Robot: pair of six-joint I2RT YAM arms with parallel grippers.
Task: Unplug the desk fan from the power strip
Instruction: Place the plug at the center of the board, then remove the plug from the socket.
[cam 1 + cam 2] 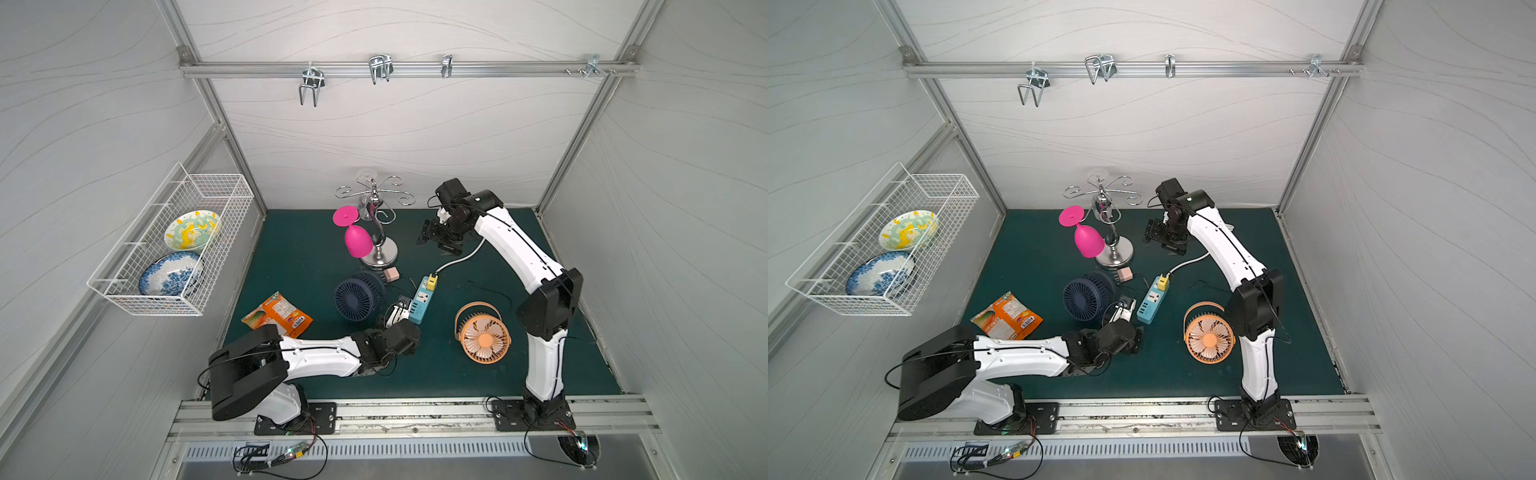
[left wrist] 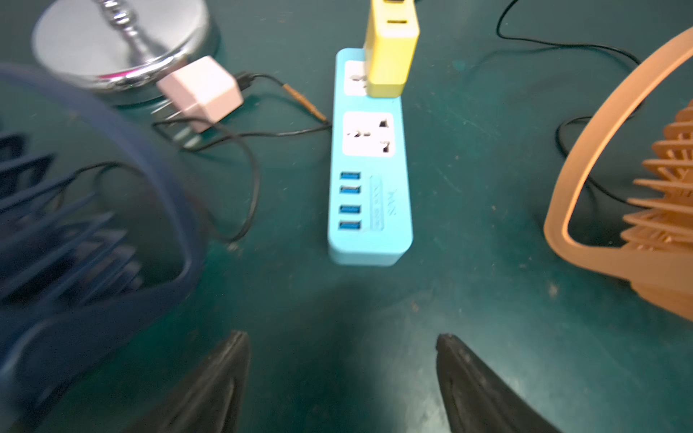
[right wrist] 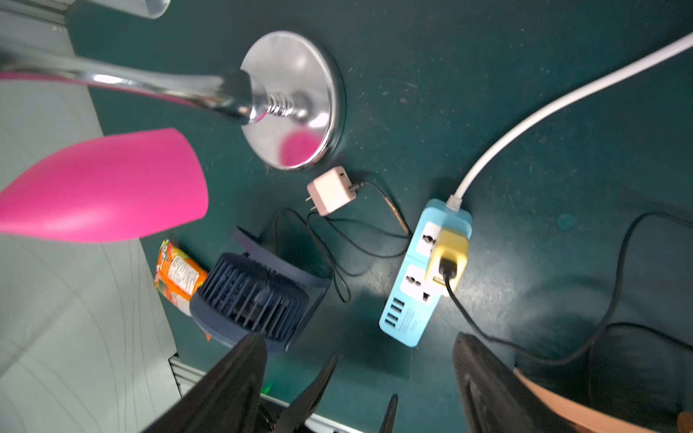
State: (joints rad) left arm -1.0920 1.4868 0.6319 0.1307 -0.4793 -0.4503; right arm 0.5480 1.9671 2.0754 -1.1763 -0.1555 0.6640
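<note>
Writing: snack bag (image 1: 277, 319) and power strip (image 1: 420, 301) print blurred | left gripper (image 2: 341, 337): low, near strip's USB end, jaws apart, empty | right gripper (image 3: 360, 337): raised near mat's (image 1: 457, 374) back edge, jaws apart | fan (image 1: 356, 297): mid-mat, pink plug (image 1: 391, 274) lying unplugged

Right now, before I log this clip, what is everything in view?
mat: one, dark green, workspace floor.
desk fan: one, navy, mat centre; its pink plug lies loose beside the rack base.
power strip: one, light blue, centre; yellow adapter in one socket.
orange fan: one, between strip and right arm.
snack packet: one, orange, beside navy fan.
glass rack: one, chrome, rear; pink goblet hanging on it.
wire basket: one, white, side wall; yellow-green plate, blue-white plate inside.
hooks: four, silver, back rail.
left gripper: open, empty, near strip.
right gripper: open, empty, near rack.
</note>
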